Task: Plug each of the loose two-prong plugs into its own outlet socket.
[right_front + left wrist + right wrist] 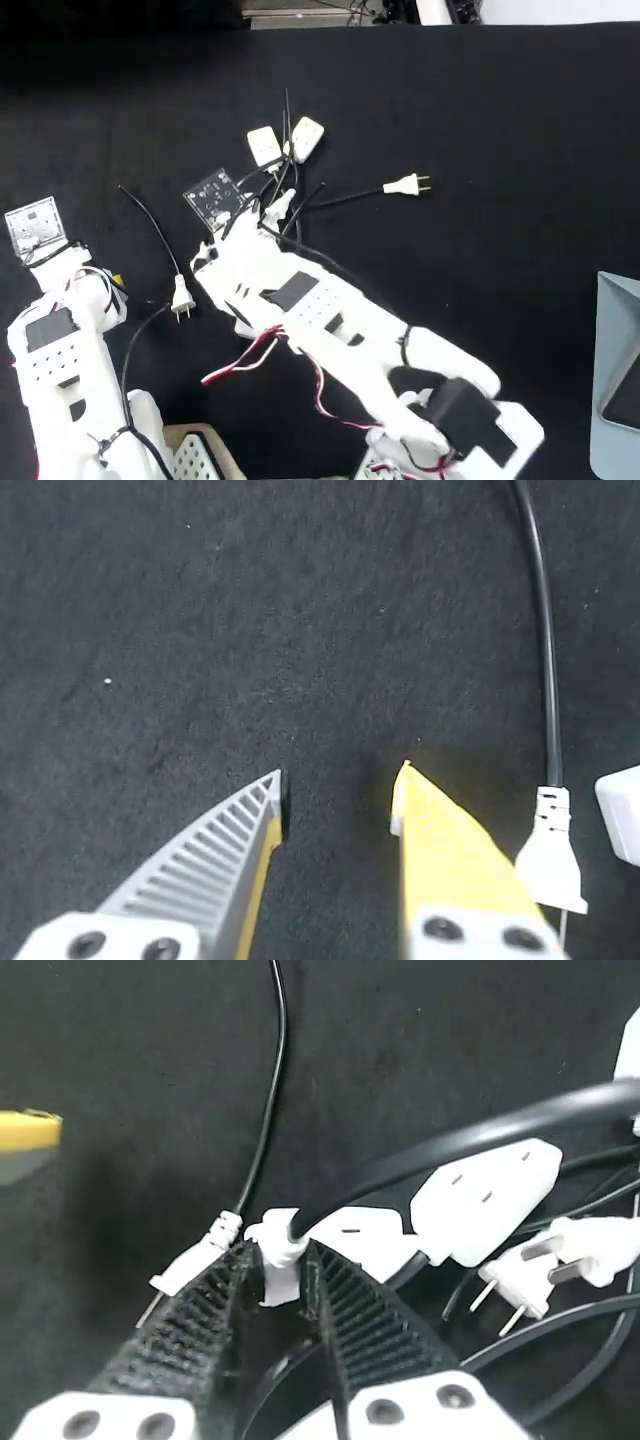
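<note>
My right gripper (pixel 283 1255) is shut on a white plug (pixel 279 1265) whose black cable (pixel 470 1135) runs off to one side. Just beyond it lie two white outlet sockets (pixel 485 1200) (pixel 360 1235) and a loose two-prong plug (pixel 525 1280). In the high view the right arm (pixel 320 310) ends at the cable tangle below the sockets (pixel 265 147) (pixel 307 138). Another plug (pixel 405 185) lies apart to the right. My left gripper (pixel 335 790) stands open over bare cloth, with a white plug (pixel 550 855) (pixel 182 298) just outside its yellow finger (pixel 440 840).
Two square circuit boards sit on the arms' wrists, one on each. A grey tray (pixel 615 380) stands at the right edge. Black cables (pixel 300 200) cross around the sockets. The left arm (pixel 60 350) stands at the near left.
</note>
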